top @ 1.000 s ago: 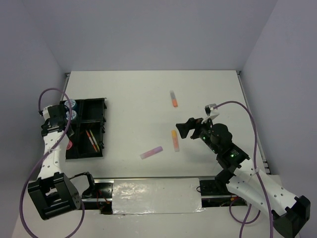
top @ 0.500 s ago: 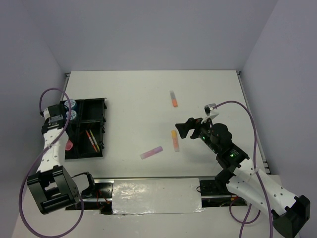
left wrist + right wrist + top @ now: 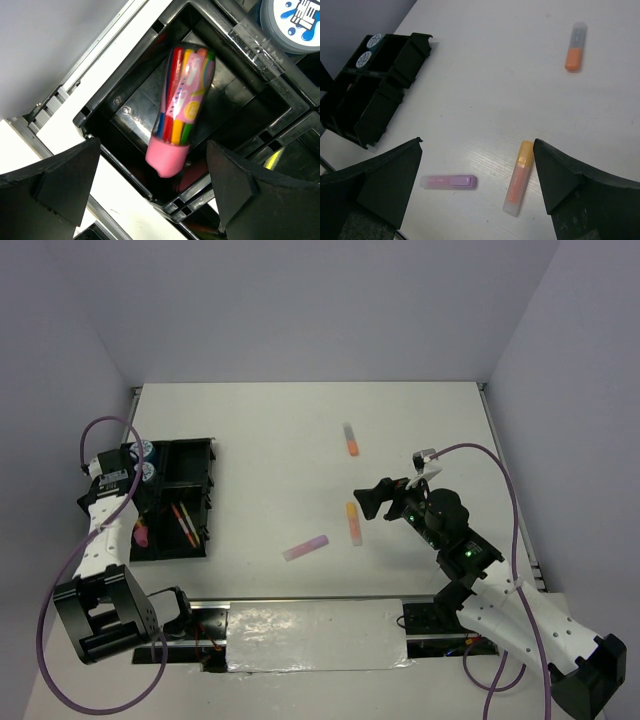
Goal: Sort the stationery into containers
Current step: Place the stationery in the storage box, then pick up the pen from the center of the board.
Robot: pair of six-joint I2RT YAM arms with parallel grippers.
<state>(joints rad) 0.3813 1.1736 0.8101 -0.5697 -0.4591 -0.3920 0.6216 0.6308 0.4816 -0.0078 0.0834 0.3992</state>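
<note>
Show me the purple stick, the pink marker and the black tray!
purple stick (image 3: 449, 182), right wrist view, middle of its body.
pink marker (image 3: 182, 105), left wrist view, on its striped barrel.
black tray (image 3: 376, 114), right wrist view, on its outer wall.

Soft, even light keeps the white table (image 3: 280, 430) bright, shadows faint. The fingers (image 3: 55, 185) of the left gripper (image 3: 152, 150) look dark and soft-edged (very close to the lens); between them the tray (image 3: 125, 112) glints.
</note>
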